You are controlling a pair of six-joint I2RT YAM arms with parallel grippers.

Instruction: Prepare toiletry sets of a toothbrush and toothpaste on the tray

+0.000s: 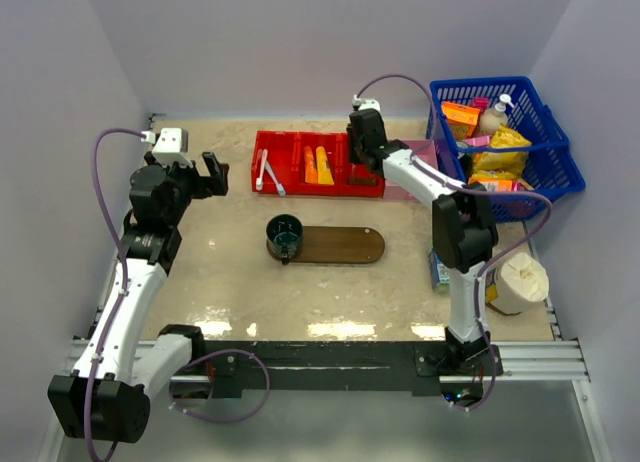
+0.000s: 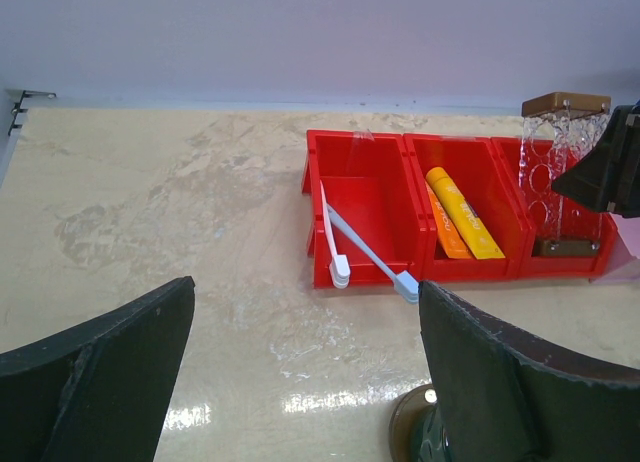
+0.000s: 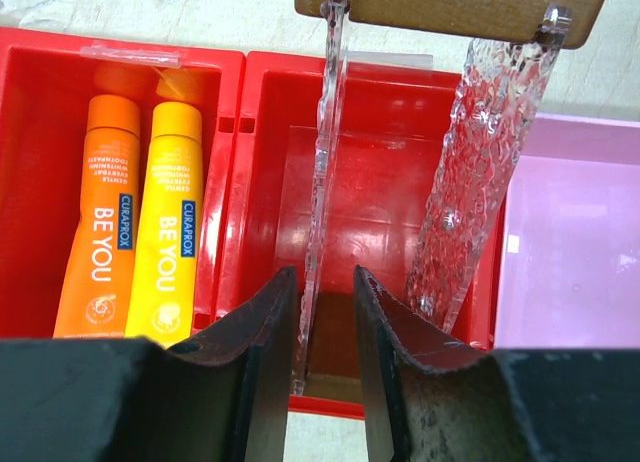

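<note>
Two white toothbrushes (image 1: 266,172) (image 2: 362,248) lean in the left compartment of a red bin (image 1: 300,139). The middle compartment holds the toothpaste: a deep orange tube (image 3: 100,232) and a yellower tube (image 3: 172,232) (image 2: 466,213). In the right compartment stands a clear acrylic stand (image 2: 565,172) with a brown top. My right gripper (image 3: 325,279) (image 1: 362,154) reaches into it, jaws narrowly open astride its left clear panel (image 3: 327,132). The tray (image 1: 345,246) lies mid-table. My left gripper (image 2: 305,372) (image 1: 213,174) hovers wide open and empty, left of the bin.
A dark green cup (image 1: 285,235) sits on the tray's left end. A pink box (image 3: 570,232) adjoins the bin's right side. A blue basket (image 1: 480,83) of goods fills the back right corner. A pale roll (image 1: 521,282) and a small carton (image 1: 440,270) stand at the right edge.
</note>
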